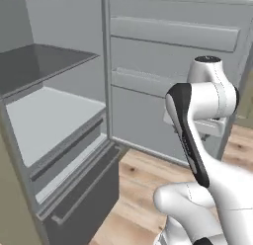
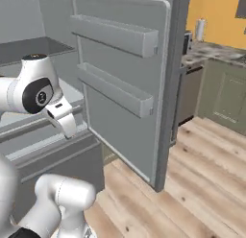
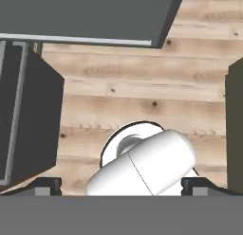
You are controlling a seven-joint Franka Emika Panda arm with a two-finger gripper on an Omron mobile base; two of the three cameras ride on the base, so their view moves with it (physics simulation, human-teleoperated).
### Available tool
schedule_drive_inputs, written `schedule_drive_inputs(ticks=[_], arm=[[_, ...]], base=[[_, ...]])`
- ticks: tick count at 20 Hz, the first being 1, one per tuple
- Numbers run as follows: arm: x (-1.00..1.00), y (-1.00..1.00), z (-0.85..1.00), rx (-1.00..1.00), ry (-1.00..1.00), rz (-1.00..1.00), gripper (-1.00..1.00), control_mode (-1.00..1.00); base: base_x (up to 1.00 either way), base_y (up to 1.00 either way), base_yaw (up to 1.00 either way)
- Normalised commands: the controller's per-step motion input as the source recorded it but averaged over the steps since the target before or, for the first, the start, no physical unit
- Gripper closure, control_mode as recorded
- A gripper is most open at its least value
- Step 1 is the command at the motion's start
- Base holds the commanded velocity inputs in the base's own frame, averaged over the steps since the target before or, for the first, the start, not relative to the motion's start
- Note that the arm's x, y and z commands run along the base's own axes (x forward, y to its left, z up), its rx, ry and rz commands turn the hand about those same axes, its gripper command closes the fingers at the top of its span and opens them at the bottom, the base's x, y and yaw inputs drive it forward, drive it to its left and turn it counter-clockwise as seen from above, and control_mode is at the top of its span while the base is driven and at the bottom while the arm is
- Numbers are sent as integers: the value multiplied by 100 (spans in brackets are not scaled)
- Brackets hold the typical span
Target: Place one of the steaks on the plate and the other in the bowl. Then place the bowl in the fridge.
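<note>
Straight ahead of the base, the fridge (image 1: 64,31), rigid and heavy, its door (image 2: 115,122) swung wide and so needing no hold; inside, a pale flat shelf (image 1: 49,115), probably fit for a stiff, glossy bowl best pinched at the rim and set down gently. Below, wooden plank floor (image 3: 142,87), with a kitchen counter (image 2: 216,52) off to the right. Over that floor, pointing down, the gripper (image 3: 122,185), jaws spread wide with nothing between them.
</note>
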Motion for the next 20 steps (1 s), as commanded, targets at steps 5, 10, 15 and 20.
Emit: schedule_drive_inputs(ticks=[5, 10, 15, 20], arm=[[0, 0, 0, 0, 0, 0, -100, 100], [0, 0, 0, 0, 0, 0, -100, 100], [0, 0, 0, 0, 0, 0, -100, 100], [0, 0, 0, 0, 0, 0, -100, 100]], base=[[-2, -2, -95], [3, -47, -75], [6, -87, 1], [15, -49, 7]])
